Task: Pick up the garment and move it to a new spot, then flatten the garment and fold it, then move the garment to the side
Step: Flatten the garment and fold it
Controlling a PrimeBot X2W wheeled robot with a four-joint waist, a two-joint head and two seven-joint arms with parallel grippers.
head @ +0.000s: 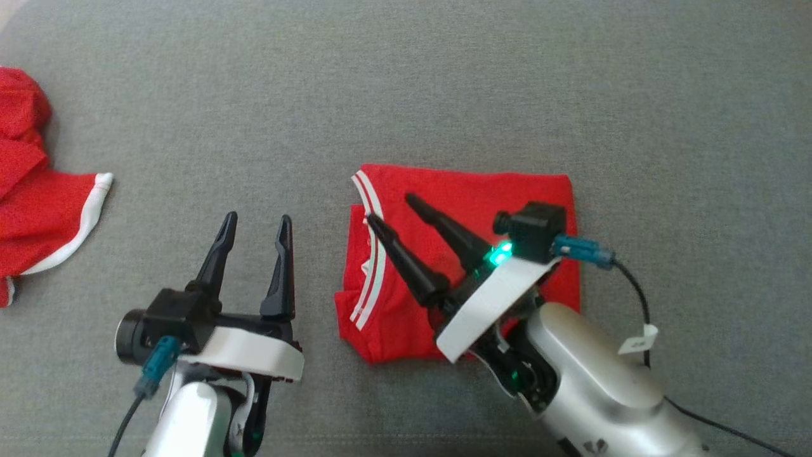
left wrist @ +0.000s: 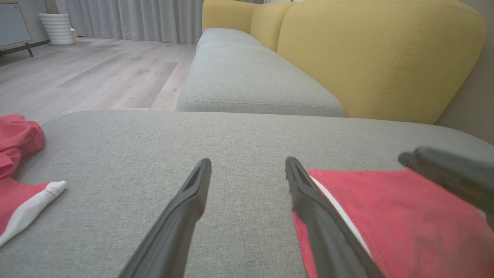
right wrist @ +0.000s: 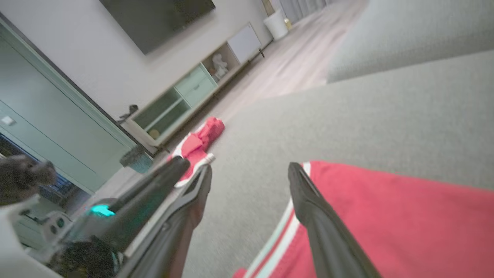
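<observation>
Poising our right gripper (head: 389, 208) over the folded red garment (head: 507, 190) on the sofa cushion (head: 444, 82), left gripper (head: 257, 218) beside, both jaws wide and empty, we judge the sideways move comes next, needing an edge grip.

Folded red fabric garment (head: 482, 190): white-striped trim along its 9 o'clock edge.
Crumpled red cloth (head: 32, 216), 9 o'clock: white hem.
Woven sofa cushion (head: 444, 82): grey.
Upholstered sofa backrest (left wrist: 378, 58): mustard yellow.
Left end effector (head: 257, 222), right end effector (head: 390, 208): black fingers.
</observation>
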